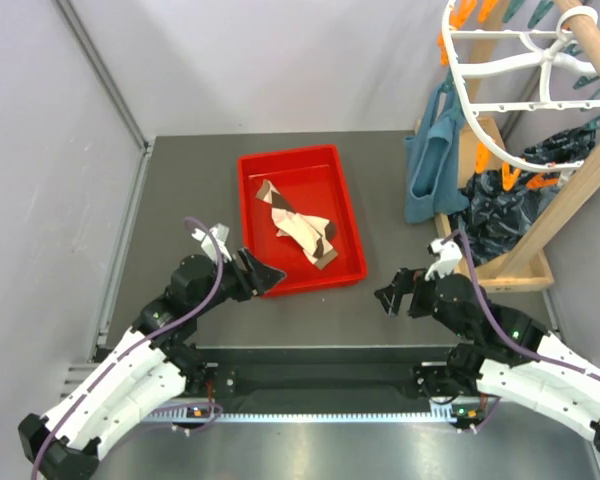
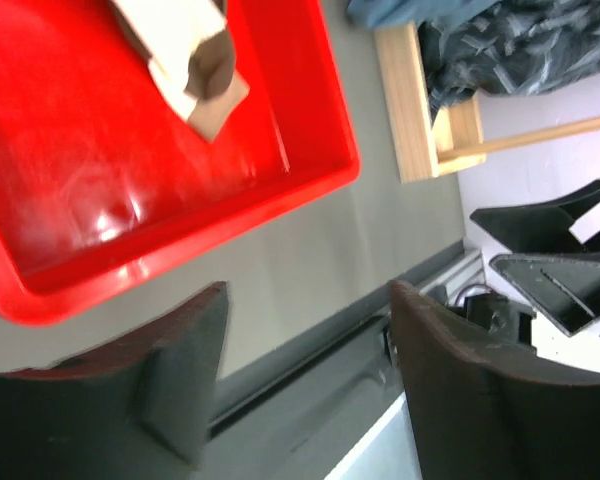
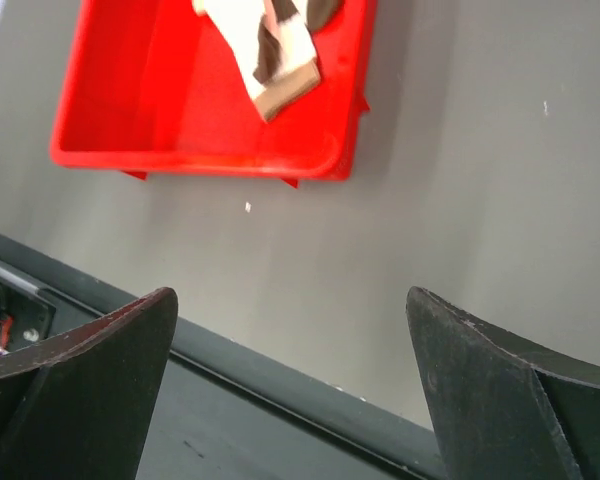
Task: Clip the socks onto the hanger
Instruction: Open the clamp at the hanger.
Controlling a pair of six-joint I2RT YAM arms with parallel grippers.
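The beige socks point(image 1: 302, 228) with dark brown patches lie in a heap inside a red tray point(image 1: 351, 237); they also show in the left wrist view point(image 2: 195, 70) and the right wrist view point(image 3: 275, 50). The white round hanger point(image 1: 510, 60) with orange and teal pegs hangs at the top right. My left gripper point(image 1: 267, 275) is open and empty at the tray's near left corner point(image 2: 25, 300). My right gripper point(image 1: 388, 297) is open and empty over the bare table, right of the tray point(image 3: 200, 165).
A slanted wooden pole frame point(image 1: 580, 165) holds the hanger, with its wooden base point(image 1: 525, 270) on the table. A teal-blue cloth point(image 1: 430, 165) and dark patterned fabric point(image 1: 500, 215) hang and lie beside it. A metal rail point(image 1: 130, 220) runs along the left wall.
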